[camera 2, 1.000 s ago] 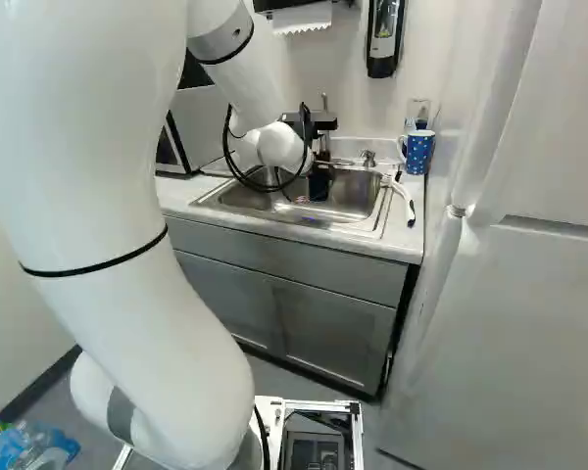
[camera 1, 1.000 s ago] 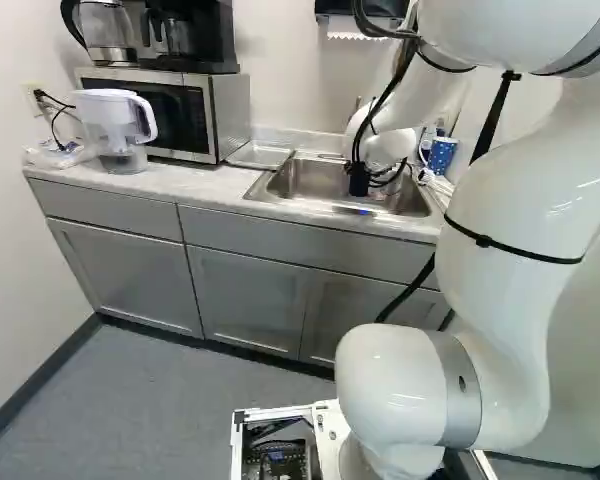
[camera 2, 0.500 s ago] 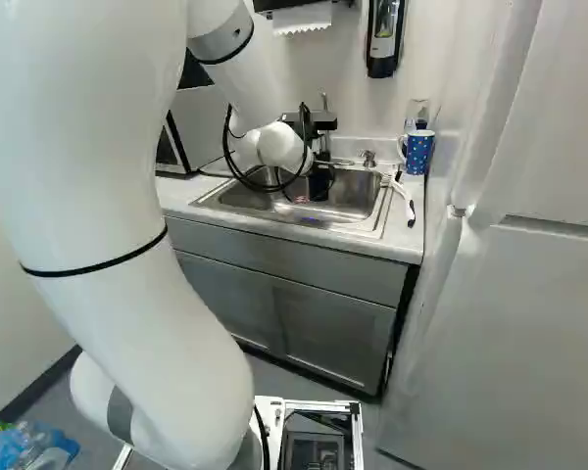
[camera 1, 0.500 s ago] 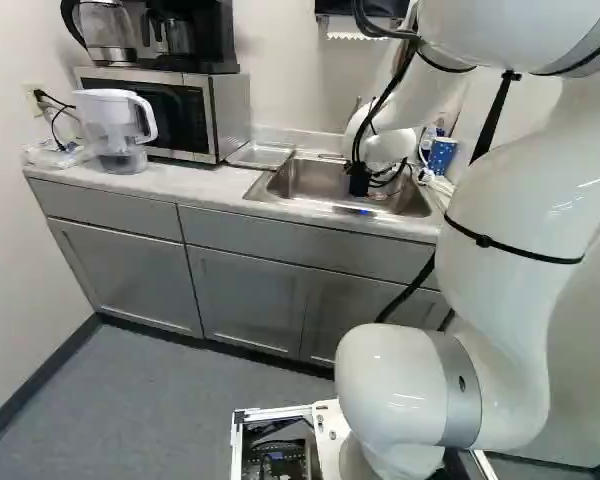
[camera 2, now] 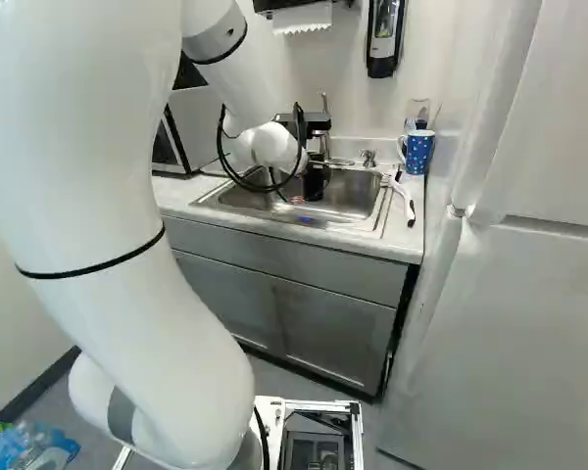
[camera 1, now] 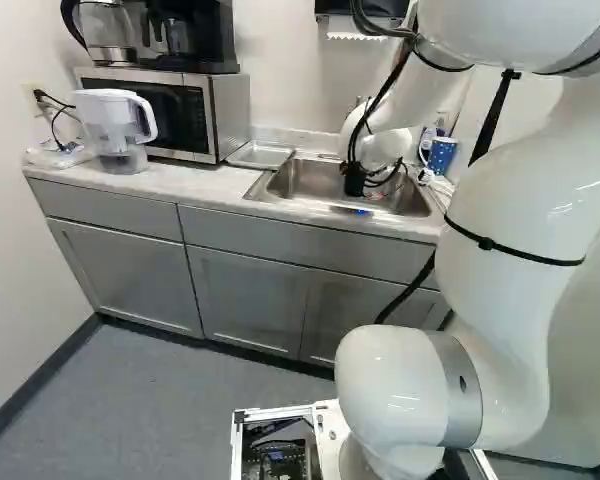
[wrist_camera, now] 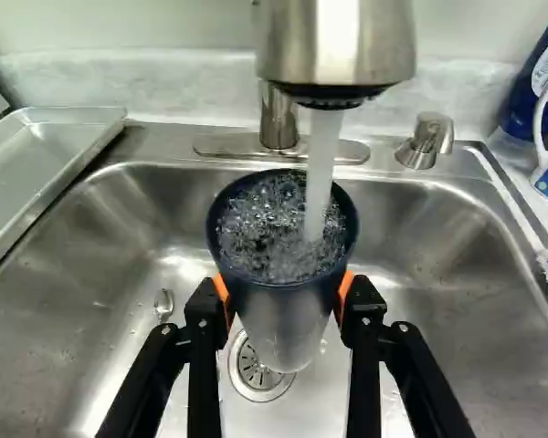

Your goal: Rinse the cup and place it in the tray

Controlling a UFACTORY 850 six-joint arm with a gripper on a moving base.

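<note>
Cup [wrist_camera: 281,315] is navy at the rim, grey below. Fingers [wrist_camera: 363,301] black, pads [wrist_camera: 345,286] orange. Sink [wrist_camera: 438,219] and tray [wrist_camera: 36,173] silver. Mug [camera 2: 419,152] is blue, multicoloured polka dots. Cabinets [camera 1: 245,290] grey. Arm [camera 1: 510,200] white, grey bands [camera 1: 457,390], black straps [camera 1: 485,242]. Microwave [camera 1: 232,110] silver. Coffee maker [camera 1: 212,40] black.

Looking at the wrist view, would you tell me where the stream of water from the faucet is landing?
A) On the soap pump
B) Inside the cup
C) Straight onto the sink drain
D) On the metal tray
B: the stream from the faucet enters the open top of the cup, where the water is bubbling.
</note>
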